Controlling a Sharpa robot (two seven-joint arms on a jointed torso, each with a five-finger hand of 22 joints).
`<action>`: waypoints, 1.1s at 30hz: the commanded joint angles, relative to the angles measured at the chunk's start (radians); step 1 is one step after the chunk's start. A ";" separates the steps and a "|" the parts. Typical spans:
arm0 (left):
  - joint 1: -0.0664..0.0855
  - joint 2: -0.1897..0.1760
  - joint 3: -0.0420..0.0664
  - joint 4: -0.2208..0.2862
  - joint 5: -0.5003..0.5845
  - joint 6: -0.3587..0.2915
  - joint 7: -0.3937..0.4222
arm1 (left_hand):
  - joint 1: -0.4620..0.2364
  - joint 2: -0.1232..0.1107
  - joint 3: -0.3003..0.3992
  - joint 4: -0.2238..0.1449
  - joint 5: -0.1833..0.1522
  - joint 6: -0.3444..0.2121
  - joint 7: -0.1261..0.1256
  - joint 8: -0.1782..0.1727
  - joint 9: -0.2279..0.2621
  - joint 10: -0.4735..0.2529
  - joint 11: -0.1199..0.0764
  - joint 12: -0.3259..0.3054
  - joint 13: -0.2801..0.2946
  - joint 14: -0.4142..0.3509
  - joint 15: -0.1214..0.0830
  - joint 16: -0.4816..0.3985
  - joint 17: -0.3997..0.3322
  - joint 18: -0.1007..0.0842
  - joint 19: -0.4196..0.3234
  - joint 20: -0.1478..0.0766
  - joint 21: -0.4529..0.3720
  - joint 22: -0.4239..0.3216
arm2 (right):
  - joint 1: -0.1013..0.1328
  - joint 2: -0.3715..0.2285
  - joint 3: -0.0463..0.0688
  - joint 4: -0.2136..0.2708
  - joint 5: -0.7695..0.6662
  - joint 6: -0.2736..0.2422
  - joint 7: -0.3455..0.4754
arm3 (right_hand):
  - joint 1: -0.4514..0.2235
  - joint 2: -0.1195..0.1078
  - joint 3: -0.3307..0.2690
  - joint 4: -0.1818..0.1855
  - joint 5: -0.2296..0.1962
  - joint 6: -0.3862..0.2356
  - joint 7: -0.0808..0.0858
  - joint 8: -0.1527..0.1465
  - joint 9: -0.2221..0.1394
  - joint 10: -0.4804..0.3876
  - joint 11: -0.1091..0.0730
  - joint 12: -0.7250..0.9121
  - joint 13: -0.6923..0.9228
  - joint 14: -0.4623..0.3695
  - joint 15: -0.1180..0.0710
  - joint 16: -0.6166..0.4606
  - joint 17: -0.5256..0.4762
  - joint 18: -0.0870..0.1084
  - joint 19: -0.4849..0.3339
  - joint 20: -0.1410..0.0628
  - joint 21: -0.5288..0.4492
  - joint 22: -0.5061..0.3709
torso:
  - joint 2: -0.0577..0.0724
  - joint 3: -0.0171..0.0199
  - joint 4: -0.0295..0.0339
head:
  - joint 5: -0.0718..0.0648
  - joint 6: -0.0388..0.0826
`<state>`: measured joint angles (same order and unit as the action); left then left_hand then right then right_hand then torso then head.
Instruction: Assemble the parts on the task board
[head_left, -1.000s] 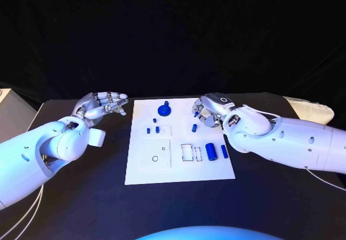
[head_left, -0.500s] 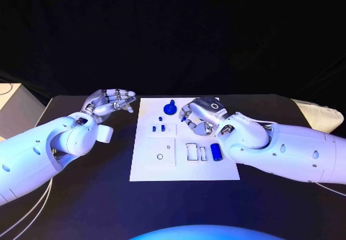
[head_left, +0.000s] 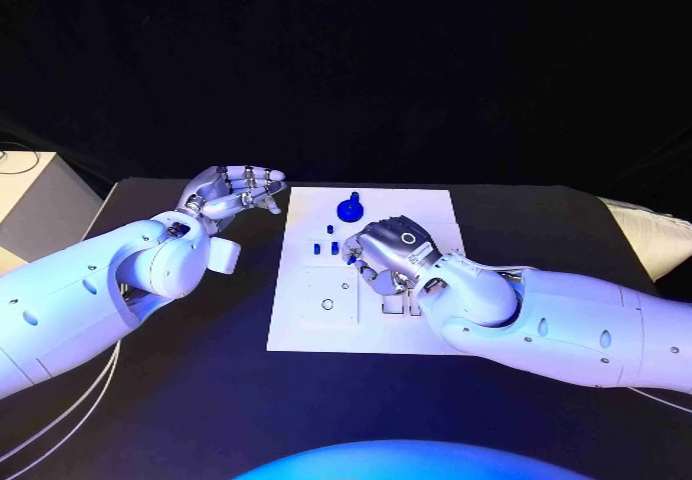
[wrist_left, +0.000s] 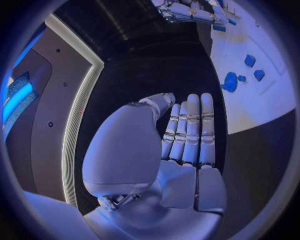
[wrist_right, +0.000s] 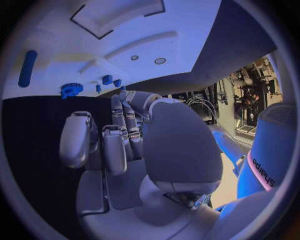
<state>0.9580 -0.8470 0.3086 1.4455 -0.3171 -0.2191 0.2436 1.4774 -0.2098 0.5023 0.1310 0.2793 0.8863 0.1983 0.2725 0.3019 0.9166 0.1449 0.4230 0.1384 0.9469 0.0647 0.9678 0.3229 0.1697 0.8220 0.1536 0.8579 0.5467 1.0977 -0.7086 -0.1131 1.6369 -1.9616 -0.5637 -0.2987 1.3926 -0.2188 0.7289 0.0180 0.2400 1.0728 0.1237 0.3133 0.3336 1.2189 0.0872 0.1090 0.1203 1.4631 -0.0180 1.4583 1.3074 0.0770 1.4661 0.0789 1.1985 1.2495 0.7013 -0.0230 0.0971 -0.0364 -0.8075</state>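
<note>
The white task board (head_left: 310, 325) lies mid-table. A blue gear-shaped part (head_left: 351, 208) stands near its far edge, with small blue pieces (head_left: 317, 248) just in front of it. My right hand (head_left: 384, 260) hovers over the board's middle with its fingers half bent and a small blue piece at their tips. It hides the parts beneath it. From the right wrist, past the hand (wrist_right: 125, 145), a blue cylinder (wrist_right: 27, 67) and the gear (wrist_right: 72, 89) lie on the board (wrist_right: 125, 40). My left hand (head_left: 231, 192) is empty off the board's far left corner, and its fingers (wrist_left: 190, 130) are partly bent.
A square recess with a small ring hole (head_left: 327, 304) lies in the board's left half. A white box (head_left: 36, 190) stands at the table's left edge. A pale object (head_left: 656, 235) sits at the right edge. Black table surrounds the board.
The camera view has shifted. My right hand has moved from the board's far right corner leftward and nearer, over its middle, covering the cylinders. My left hand stays by the far left corner.
</note>
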 joint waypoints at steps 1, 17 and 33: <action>-0.001 0.002 0.001 0.008 0.010 -0.015 0.019 | 0.007 -0.001 -0.004 -0.003 0.004 -0.003 0.001 -0.004 -0.001 -0.007 -0.003 -0.004 -0.001 -0.001 0.005 -0.006 -0.001 0.012 -0.003 0.008 -0.006 0.000 | -0.014 0.013 0.000 -0.010 -0.042 0.022 -0.016 | -0.008 0.005 0.006 -0.001 0.005 0.007 0.001 0.005 0.002 0.039 -0.029 -0.002 0.001 0.063 -0.007 0.003 0.043 0.005 0.014 -0.007 0.004 -0.001 | 0.001 0.0026 0.0018 | 0.010 -0.009; -0.001 0.002 0.001 0.014 0.012 -0.017 0.019 | 0.006 -0.001 -0.004 -0.002 0.004 -0.002 0.001 -0.003 -0.001 -0.008 -0.002 -0.004 -0.002 -0.002 0.006 -0.007 -0.001 0.011 -0.004 0.009 -0.006 0.000 | -0.039 0.037 -0.003 -0.035 -0.040 0.046 -0.022 | -0.009 0.004 0.008 -0.002 0.004 0.006 0.001 0.005 0.002 0.039 -0.029 -0.004 0.000 0.063 -0.007 0.002 0.040 0.006 0.013 -0.007 0.001 -0.003 | 0.001 0.0041 -0.0013 | 0.032 -0.035; -0.001 0.001 0.001 0.008 0.012 -0.014 0.016 | 0.005 -0.001 -0.005 -0.002 0.004 -0.001 0.001 -0.002 -0.001 -0.010 -0.002 -0.004 -0.003 -0.003 0.007 -0.008 -0.001 0.011 -0.005 0.009 -0.007 -0.001 | -0.042 0.034 -0.005 -0.026 -0.034 0.056 -0.016 | -0.010 0.004 0.008 -0.002 0.005 0.006 0.001 0.004 0.002 0.039 -0.029 -0.005 0.000 0.063 -0.007 0.002 0.040 0.006 0.013 -0.007 0.001 -0.003 | 0.001 0.0048 -0.0010 | 0.037 -0.046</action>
<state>0.9579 -0.8471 0.3086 1.4532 -0.3118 -0.2349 0.2473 1.4774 -0.2097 0.5023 0.1310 0.2793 0.8864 0.1982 0.2725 0.3021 0.9131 0.1413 0.4231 0.1373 0.9465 0.0651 0.9636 0.3230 0.1697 0.8184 0.1572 0.8541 0.5467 1.0572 -0.6745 -0.1177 1.6088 -1.9847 -0.5235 -0.3155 1.3852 -0.2199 0.7314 0.0149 0.2422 1.0746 0.1254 0.3151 0.3344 1.2313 0.0750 0.0994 0.1196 1.4631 -0.0180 1.4583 1.3074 0.0770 1.4660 0.0789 1.1985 1.2471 0.7025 -0.0178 0.0962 0.0004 -0.8524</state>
